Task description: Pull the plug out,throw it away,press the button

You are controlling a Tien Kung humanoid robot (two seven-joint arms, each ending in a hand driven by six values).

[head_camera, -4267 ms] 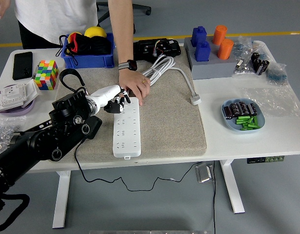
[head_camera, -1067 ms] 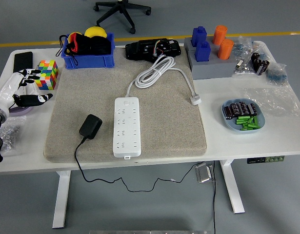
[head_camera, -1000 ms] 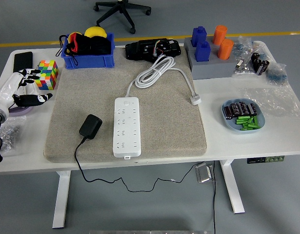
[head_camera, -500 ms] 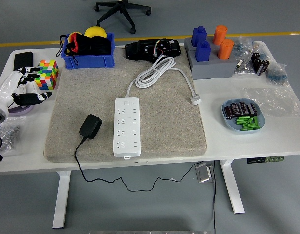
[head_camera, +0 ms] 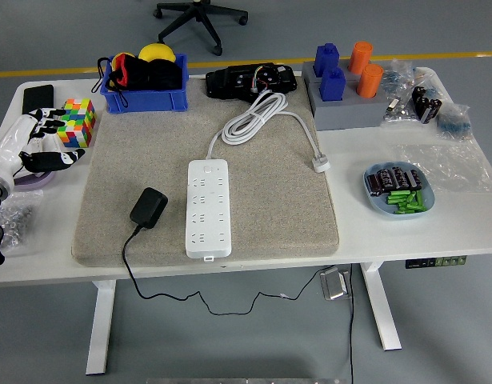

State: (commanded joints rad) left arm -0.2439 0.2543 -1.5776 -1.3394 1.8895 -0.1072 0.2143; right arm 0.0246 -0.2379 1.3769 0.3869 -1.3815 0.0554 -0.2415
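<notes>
A white power strip (head_camera: pixel 208 207) lies lengthwise in the middle of the grey mat (head_camera: pixel 270 200), with no plug in its sockets. Its white cable (head_camera: pixel 262 116) coils at the mat's far end. A black plug adapter (head_camera: pixel 149 207) lies on the mat left of the strip, its black cord running off the table's near edge. My left hand (head_camera: pixel 39 146) is at the table's far left edge, white with black fingertips, fingers spread and holding nothing, well away from the strip. My right arm is out of view.
A colourful cube (head_camera: pixel 76 122) and a black phone (head_camera: pixel 36 102) sit at the back left near my hand. A blue bin (head_camera: pixel 144 82) stands behind the mat. Blue and orange blocks (head_camera: pixel 342 72) are at back right. A blue plate (head_camera: pixel 399 192) lies right.
The person's arm and hand have left the table. My left hand has let go of the plug, which now lies on the mat, and drawn back to the far left edge.
</notes>
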